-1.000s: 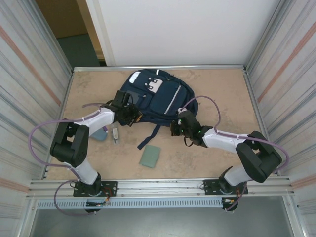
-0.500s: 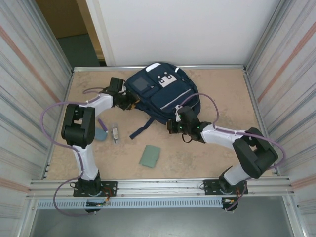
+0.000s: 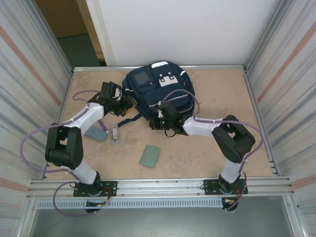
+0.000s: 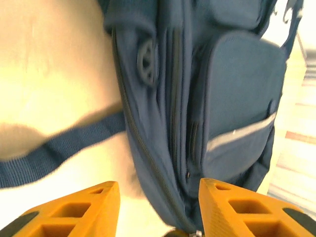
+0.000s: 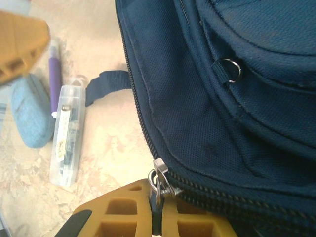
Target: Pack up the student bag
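The student bag (image 3: 160,89), navy with a white buckle patch and a small grey panel, lies at the back centre of the table. My left gripper (image 3: 123,106) is at its left side. In the left wrist view that gripper (image 4: 158,197) is open, and the bag's zippered edge (image 4: 163,163) lies between the spread orange fingers without being clamped. My right gripper (image 3: 160,119) is at the bag's near edge. In the right wrist view it (image 5: 157,210) is shut on the metal zipper pull (image 5: 159,180) of the bag (image 5: 222,98).
A dark strap (image 3: 129,118) trails from the bag toward the left. On the table near the left arm lie a blue-grey oval pad (image 5: 30,111), a purple pen (image 5: 53,74) and a clear plastic case (image 5: 69,136). A green flat notebook (image 3: 149,156) lies nearer the front.
The bag has slid and turned toward the back wall. My left gripper has opened and let go of the bag. My right gripper has swung left along the bag's near edge, still shut.
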`<state>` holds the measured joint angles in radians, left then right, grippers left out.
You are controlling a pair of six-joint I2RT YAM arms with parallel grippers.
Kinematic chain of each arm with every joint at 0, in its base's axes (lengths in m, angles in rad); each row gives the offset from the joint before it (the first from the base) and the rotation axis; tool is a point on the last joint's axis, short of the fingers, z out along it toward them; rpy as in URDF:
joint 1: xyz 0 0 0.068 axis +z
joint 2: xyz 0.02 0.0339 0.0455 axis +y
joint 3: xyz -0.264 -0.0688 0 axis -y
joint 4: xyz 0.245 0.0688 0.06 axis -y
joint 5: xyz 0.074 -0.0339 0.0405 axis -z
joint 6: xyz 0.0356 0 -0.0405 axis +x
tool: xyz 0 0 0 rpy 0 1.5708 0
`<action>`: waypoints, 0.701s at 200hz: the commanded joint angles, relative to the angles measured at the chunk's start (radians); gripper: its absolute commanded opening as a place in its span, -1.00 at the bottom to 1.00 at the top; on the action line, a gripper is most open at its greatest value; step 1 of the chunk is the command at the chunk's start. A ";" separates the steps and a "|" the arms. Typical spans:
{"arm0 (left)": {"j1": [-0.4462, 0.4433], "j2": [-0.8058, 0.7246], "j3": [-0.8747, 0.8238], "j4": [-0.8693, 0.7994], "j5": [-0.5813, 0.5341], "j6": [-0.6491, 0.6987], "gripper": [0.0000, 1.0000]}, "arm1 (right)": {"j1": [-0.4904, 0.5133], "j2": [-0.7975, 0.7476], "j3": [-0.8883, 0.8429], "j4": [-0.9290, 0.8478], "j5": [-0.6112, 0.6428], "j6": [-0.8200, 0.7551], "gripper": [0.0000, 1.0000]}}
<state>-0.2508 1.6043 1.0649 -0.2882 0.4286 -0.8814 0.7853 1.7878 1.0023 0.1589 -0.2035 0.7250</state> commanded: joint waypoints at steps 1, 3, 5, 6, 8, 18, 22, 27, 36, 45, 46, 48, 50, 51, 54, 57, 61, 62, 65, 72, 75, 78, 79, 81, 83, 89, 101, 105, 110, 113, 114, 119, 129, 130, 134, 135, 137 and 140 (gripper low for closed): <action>-0.030 -0.007 -0.027 0.012 0.026 -0.043 -0.04 | 0.020 0.030 0.056 0.027 -0.028 -0.010 -1.00; -0.032 -0.006 -0.024 0.006 0.019 -0.044 -0.03 | 0.021 0.032 0.059 0.028 -0.030 -0.010 -1.00; -0.036 -0.005 -0.024 0.002 0.012 -0.044 -0.03 | 0.023 0.035 0.061 0.030 -0.030 -0.011 -1.00; -0.037 -0.004 -0.024 0.001 0.008 -0.045 -0.03 | 0.025 0.036 0.062 0.030 -0.031 -0.012 -1.00; -0.038 -0.002 -0.023 0.000 0.002 -0.047 -0.02 | 0.027 0.038 0.063 0.032 -0.032 -0.014 -1.00; -0.055 0.010 -0.024 0.012 -0.022 -0.059 -0.01 | 0.038 0.049 0.074 0.040 -0.030 -0.023 -1.00; -0.062 0.019 -0.025 0.020 -0.023 -0.065 0.00 | 0.044 0.056 0.081 0.042 -0.027 -0.025 -1.00; -0.071 0.030 -0.021 0.031 -0.017 -0.077 0.00 | 0.051 0.064 0.088 0.042 -0.025 -0.025 -1.00; -0.082 0.053 -0.016 0.059 0.011 -0.093 0.00 | 0.062 0.074 0.099 0.040 -0.015 -0.024 -1.00; -0.096 0.076 -0.007 0.079 0.021 -0.099 0.00 | 0.073 0.080 0.106 0.042 0.005 -0.021 -1.00; -0.098 0.078 -0.006 0.079 0.019 -0.100 -0.01 | 0.075 0.080 0.106 0.043 0.007 -0.021 -1.00; -0.101 0.083 -0.004 0.081 0.017 -0.102 -0.01 | 0.076 0.081 0.106 0.043 0.011 -0.020 -1.00; -0.104 0.087 -0.002 0.082 0.014 -0.104 -0.01 | 0.077 0.080 0.106 0.044 0.013 -0.020 -1.00; -0.105 0.090 -0.002 0.082 0.013 -0.104 -0.01 | 0.077 0.081 0.107 0.045 0.015 -0.020 -1.00; -0.109 0.095 -0.001 0.085 0.009 -0.106 -0.01 | 0.081 0.082 0.110 0.047 0.021 -0.021 -1.00; -0.110 0.099 -0.002 0.090 0.004 -0.109 -0.02 | 0.080 0.083 0.110 0.048 0.023 -0.021 -1.00; -0.114 0.105 -0.006 0.097 -0.004 -0.117 -0.04 | 0.081 0.082 0.111 0.050 0.024 -0.023 -1.00; -0.114 0.105 -0.007 0.100 -0.006 -0.119 -0.04 | 0.081 0.084 0.112 0.050 0.024 -0.023 -1.00; -0.116 0.107 -0.012 0.106 -0.012 -0.126 -0.04 | 0.079 0.085 0.113 0.049 0.024 -0.022 -1.00; -0.117 0.108 -0.033 0.134 -0.023 -0.145 -0.08 | 0.075 0.084 0.117 0.045 0.027 -0.024 -1.00; -0.116 0.107 -0.040 0.146 -0.026 -0.155 -0.10 | 0.074 0.086 0.116 0.044 0.027 -0.023 -1.00; -0.116 0.105 -0.051 0.158 -0.029 -0.161 -0.11 | 0.070 0.085 0.116 0.044 0.027 -0.024 -1.00; -0.115 0.105 -0.053 0.161 -0.031 -0.164 -0.12 | 0.069 0.084 0.117 0.044 0.027 -0.022 -1.00; -0.113 0.103 -0.059 0.165 -0.034 -0.169 -0.13 | 0.067 0.083 0.116 0.043 0.027 -0.021 -1.00; -0.112 0.101 -0.065 0.170 -0.038 -0.172 -0.15 | 0.066 0.082 0.114 0.042 0.026 -0.021 -1.00; -0.109 0.095 -0.076 0.175 -0.048 -0.177 -0.19 | 0.062 0.079 0.113 0.038 0.023 -0.020 -1.00; -0.100 0.080 -0.087 0.171 -0.075 -0.172 -0.35 | 0.059 0.068 0.111 0.022 0.028 -0.026 -1.00; -0.098 0.078 -0.088 0.168 -0.084 -0.166 -0.43 | 0.058 0.065 0.108 0.015 0.029 -0.033 -1.00; -0.095 0.076 -0.087 0.161 -0.097 -0.158 -0.57 | 0.057 0.061 0.105 0.004 0.034 -0.043 -1.00; -0.093 0.074 -0.084 0.156 -0.105 -0.151 -0.71 | 0.056 0.057 0.103 -0.003 0.037 -0.051 -1.00; -0.092 0.074 -0.084 0.154 -0.106 -0.149 -0.73 | 0.056 0.056 0.101 -0.005 0.038 -0.053 -1.00; -0.086 0.073 -0.079 0.146 -0.108 -0.136 -0.81 | 0.054 0.048 0.094 -0.020 0.044 -0.063 -1.00; -0.074 0.071 -0.073 0.143 -0.112 -0.111 -0.89 | 0.045 0.030 0.076 -0.049 0.049 -0.085 -1.00; -0.073 0.071 -0.073 0.141 -0.114 -0.110 -0.89 | 0.044 0.027 0.075 -0.052 0.049 -0.086 -1.00; -0.069 0.067 -0.070 0.133 -0.126 -0.104 -0.91 | 0.039 0.017 0.063 -0.064 0.045 -0.092 -1.00; -0.069 0.067 -0.070 0.130 -0.129 -0.102 -0.91 | 0.036 0.014 0.062 -0.067 0.044 -0.092 -1.00; -0.066 0.065 -0.069 0.126 -0.134 -0.100 -0.92 | 0.033 0.007 0.056 -0.073 0.041 -0.094 -1.00; -0.063 0.064 -0.069 0.120 -0.146 -0.098 -0.95 | 0.027 -0.001 0.047 -0.083 0.036 -0.096 -1.00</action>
<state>-0.3519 1.7077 0.9882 -0.1513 0.3801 -1.0222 0.8436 1.8633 1.0824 0.1509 -0.1772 0.6914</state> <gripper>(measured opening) 0.067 0.077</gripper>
